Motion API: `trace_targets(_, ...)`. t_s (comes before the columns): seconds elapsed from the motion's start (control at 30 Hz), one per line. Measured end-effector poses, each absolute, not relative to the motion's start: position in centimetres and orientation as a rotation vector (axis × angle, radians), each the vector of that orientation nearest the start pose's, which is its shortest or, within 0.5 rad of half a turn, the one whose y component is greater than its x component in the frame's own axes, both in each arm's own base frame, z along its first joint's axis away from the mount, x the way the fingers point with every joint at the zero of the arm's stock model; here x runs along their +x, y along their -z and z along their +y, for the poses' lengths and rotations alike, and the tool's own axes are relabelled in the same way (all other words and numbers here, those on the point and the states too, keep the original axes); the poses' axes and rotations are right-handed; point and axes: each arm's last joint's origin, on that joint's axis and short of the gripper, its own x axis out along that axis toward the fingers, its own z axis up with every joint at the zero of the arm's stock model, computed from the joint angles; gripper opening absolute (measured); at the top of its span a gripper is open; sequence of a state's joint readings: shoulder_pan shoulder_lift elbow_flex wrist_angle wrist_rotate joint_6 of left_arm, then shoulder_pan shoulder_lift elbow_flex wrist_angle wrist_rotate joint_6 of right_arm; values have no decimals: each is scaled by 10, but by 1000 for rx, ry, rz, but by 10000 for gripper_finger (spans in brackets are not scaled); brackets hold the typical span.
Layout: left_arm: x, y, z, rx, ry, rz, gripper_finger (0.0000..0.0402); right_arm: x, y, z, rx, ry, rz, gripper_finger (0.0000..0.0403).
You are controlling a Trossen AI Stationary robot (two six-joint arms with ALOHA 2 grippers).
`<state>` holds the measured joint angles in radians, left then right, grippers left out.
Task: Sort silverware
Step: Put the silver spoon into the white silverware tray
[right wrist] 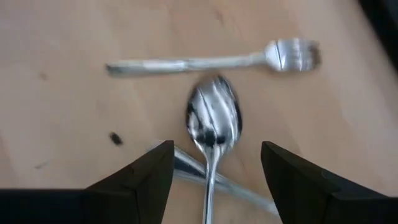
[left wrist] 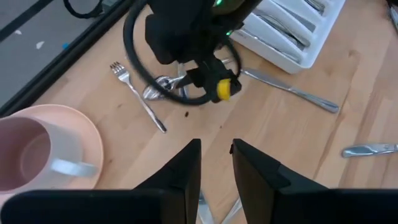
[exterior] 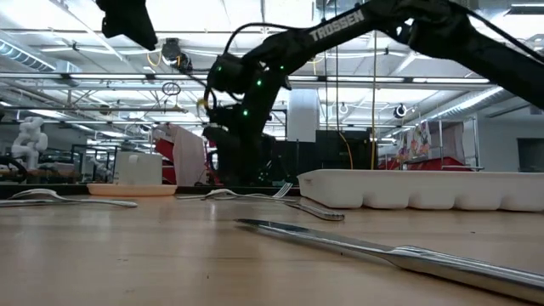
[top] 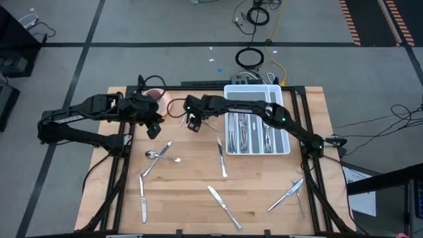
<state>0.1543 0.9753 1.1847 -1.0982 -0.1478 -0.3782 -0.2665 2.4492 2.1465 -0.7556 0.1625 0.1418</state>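
Observation:
The silverware lies scattered on the wooden table (top: 192,185). Some of it is in the white tray (top: 256,125). My right gripper (right wrist: 214,149) is open, pointing down at a spoon (right wrist: 214,118) near the table's far edge. Its fingers stand on either side of the spoon's neck without touching it. The spoon's handle lies across another piece (right wrist: 186,167), and a fork (right wrist: 211,62) lies just beyond the bowl of the spoon. My left gripper (left wrist: 216,146) hangs above the table to the left of the right gripper (top: 193,123), with a narrow gap and nothing between its fingers.
A pink plate (left wrist: 81,134) with a cup (left wrist: 28,155) stands at the far left. Knives (top: 223,162), (top: 225,206), (top: 142,198) lie about the middle and the near side. A spoon (top: 155,154) lies at the left and a knife and another thin piece at the near right.

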Motion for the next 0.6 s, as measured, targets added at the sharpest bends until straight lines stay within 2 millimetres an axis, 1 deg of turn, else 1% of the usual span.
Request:
trace_targets(0.07, 156, -357, 29, -347, -446, 836, 97, 504, -165, -143, 210, 488, 1058, 233)
trace_targets(0.2, 155, -357, 28, -313, -430, 846, 97, 503, -154, -145, 202, 540, 1091, 233)
trace_targets(0.4, 155, -357, 28, -280, -414, 852, 97, 502, -144, -148, 262, 545, 1109, 227)
trace_targets(0.47, 155, -357, 28, -273, -411, 854, 97, 501, -144, -147, 274, 553, 1120, 207)
trace_targets(0.5, 155, -357, 28, -264, -406, 855, 97, 500, -143, -147, 274, 554, 1127, 190)
trace_targets(0.57, 155, -357, 28, -256, -403, 857, 97, 499, -143, -147, 273, 555, 1144, 138)
trace_targets(0.6, 155, -357, 28, -255, -402, 857, 97, 498, -143, -146, 271, 553, 1152, 104)
